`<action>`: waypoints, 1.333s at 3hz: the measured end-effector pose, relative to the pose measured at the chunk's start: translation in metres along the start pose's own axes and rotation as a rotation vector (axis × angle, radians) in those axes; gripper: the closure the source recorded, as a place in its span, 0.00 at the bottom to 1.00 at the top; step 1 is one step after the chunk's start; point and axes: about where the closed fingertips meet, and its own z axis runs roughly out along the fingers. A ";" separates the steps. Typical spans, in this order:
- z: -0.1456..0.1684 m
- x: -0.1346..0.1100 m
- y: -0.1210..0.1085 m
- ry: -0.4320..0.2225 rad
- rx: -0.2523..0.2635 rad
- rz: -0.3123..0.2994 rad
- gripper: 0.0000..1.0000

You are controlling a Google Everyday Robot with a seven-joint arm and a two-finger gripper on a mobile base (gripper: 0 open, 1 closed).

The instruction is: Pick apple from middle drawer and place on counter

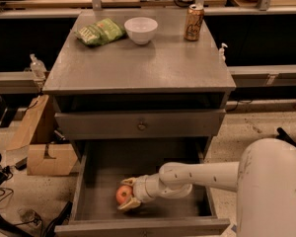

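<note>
Hand straddles the apple in the middle drawer.
Its fingers are spread, one either side of the round apple near the drawer's front; stem direction cannot be told.

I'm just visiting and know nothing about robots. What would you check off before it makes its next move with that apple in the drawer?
1. Middle drawer pulled open: ok.
2. Apple lying on the drawer floor, near the front left: ok.
3. Claw down in the drawer, right at the apple: ok.
4. Apple firmly held: cannot tell.
5. Upper drawer shut, so probably out of the lift path: ok.
6. Bare room on the counter in front of the white bowl, green bag and can: ok.
</note>
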 end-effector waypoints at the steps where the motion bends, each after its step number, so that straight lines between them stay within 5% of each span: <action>1: 0.003 -0.002 0.002 -0.012 -0.008 0.000 0.63; 2: -0.024 -0.027 0.005 -0.054 -0.008 -0.008 0.86; 3: -0.124 -0.095 -0.006 -0.147 0.020 -0.050 1.00; 4: -0.209 -0.158 -0.020 -0.201 0.025 -0.050 1.00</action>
